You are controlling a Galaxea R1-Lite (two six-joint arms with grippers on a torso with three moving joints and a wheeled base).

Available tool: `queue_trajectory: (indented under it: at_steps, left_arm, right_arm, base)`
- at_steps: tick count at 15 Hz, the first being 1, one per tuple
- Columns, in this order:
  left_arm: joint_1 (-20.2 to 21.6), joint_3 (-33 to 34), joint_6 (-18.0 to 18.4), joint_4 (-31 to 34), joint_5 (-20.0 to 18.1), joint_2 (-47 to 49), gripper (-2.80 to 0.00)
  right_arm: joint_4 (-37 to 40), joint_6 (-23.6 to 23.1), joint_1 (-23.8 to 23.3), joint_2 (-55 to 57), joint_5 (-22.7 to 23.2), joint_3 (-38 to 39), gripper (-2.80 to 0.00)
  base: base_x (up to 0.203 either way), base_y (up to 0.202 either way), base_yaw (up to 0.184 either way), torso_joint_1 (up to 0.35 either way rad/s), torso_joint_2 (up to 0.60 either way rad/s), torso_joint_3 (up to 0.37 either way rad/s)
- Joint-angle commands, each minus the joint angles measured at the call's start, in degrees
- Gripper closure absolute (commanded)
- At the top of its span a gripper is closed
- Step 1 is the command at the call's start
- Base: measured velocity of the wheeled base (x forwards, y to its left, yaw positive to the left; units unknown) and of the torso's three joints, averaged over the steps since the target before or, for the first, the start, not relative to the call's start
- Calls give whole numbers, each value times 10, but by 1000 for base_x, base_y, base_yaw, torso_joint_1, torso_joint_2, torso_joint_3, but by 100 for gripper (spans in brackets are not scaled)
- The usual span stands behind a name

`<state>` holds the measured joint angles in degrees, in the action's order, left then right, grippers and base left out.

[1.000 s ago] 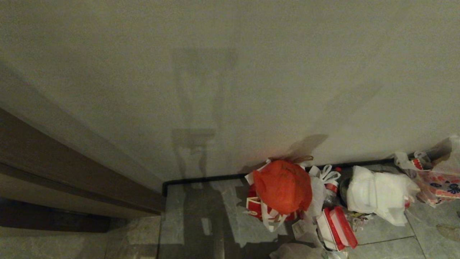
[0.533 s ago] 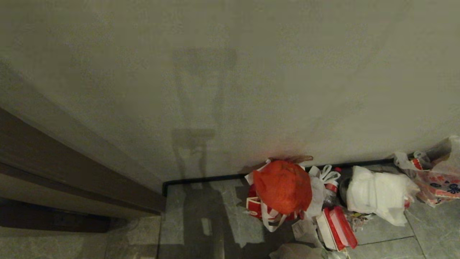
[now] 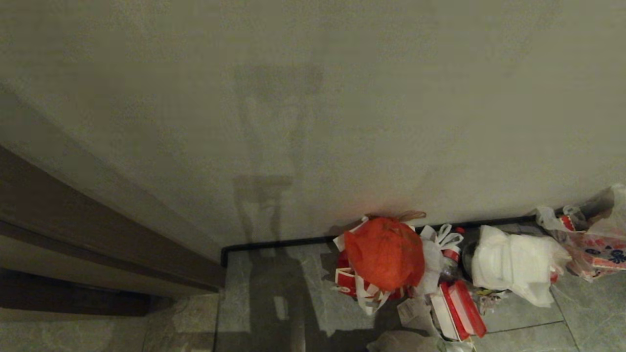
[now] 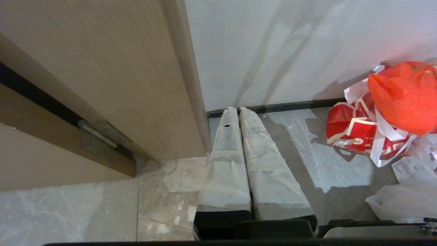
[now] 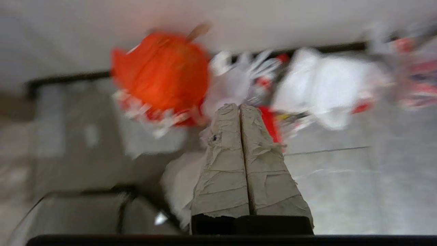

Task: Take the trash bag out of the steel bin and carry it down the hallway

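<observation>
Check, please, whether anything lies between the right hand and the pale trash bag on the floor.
Nothing visible does. The right hand, shut and empty, hangs above the pale trash bag with no object between them; the orange-red bag and the other rubbish lie beyond, against the wall.

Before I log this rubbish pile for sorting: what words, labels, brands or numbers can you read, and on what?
None can be read.
Red and white bag: white print, too small to read.
Paper slip on the floor: dark print, too small.
Bag with red-blue print: patterned marks, no readable words.
Orange-red bag: faint dark marks, unreadable.
</observation>
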<state>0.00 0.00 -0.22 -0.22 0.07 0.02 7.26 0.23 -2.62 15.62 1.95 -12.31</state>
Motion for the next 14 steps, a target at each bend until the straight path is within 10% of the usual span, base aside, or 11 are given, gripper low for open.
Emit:
queue_trajectory:
  at_steps: [1, 8, 11, 14]
  left_arm:
    - [0, 0, 0, 0, 0, 1, 0]
    - [0, 0, 0, 0, 0, 1, 0]
    - [1, 0, 0, 0, 0, 1, 0]
    - [0, 0, 0, 0, 0, 1, 0]
  right_arm:
    - [13, 12, 26, -32, -1, 12, 0]
    - [82, 20, 20, -84, -6, 22, 0]
    - [22, -18, 21, -161, -6, 68, 0]
    - [-93, 43, 22, -156, -29, 124, 0]
  base:
    - [0, 0, 0, 0, 0, 0]
    - [0, 0, 0, 0, 0, 0]
    - [0, 0, 0, 0, 0, 0]
    - [0, 0, 0, 0, 0, 0]
